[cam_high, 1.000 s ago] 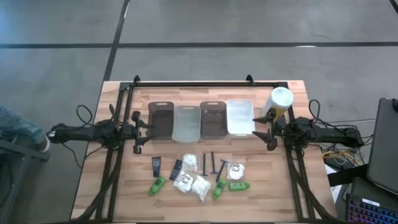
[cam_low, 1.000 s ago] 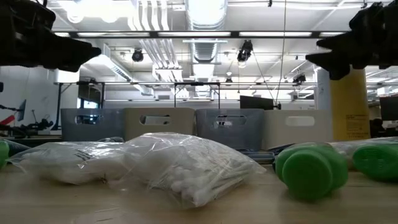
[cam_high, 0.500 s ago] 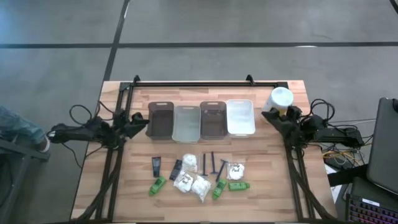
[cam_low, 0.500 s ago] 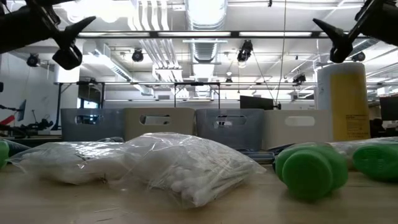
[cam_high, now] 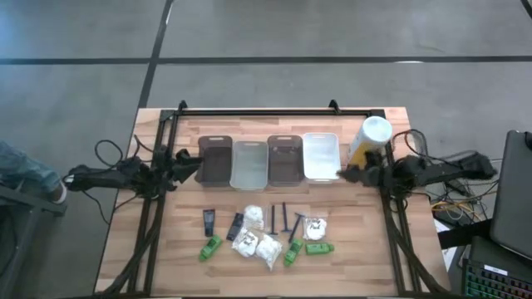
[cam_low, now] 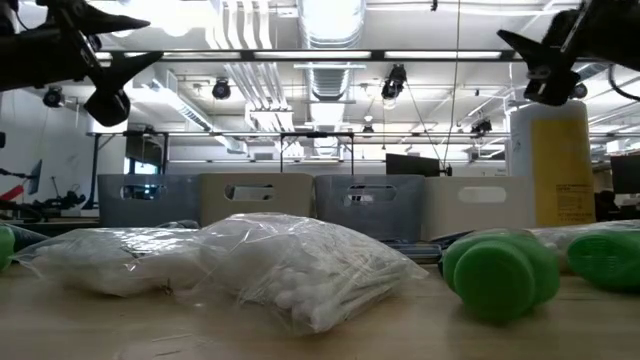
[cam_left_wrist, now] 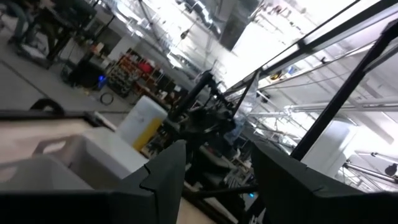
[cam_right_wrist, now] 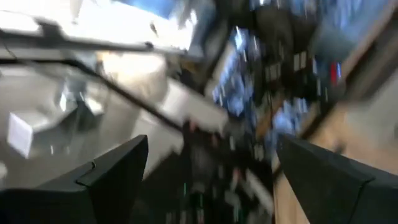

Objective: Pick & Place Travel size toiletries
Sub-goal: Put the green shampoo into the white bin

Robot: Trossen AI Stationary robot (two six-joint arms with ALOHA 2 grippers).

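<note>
The small toiletries lie in a bunch on the near part of the wooden worktop (cam_high: pixel 366 241), in front of four bins (cam_high: pixel 269 158) that stand in a row. There are green bottles (cam_high: pixel 209 247), black tubes (cam_high: pixel 209 221), thin blue sticks (cam_high: pixel 285 218) and white wrapped packets (cam_high: pixel 268 249). A yellow can with a white lid (cam_high: pixel 370 137) stands at the right end of the bins. The left gripper (cam_high: pixel 190 164) hangs just beside the left end of the bins, jaws open and holding nothing. The right gripper (cam_high: pixel 345 174) hangs in front of the yellow can, near the white bin, jaws open too and empty.
</note>
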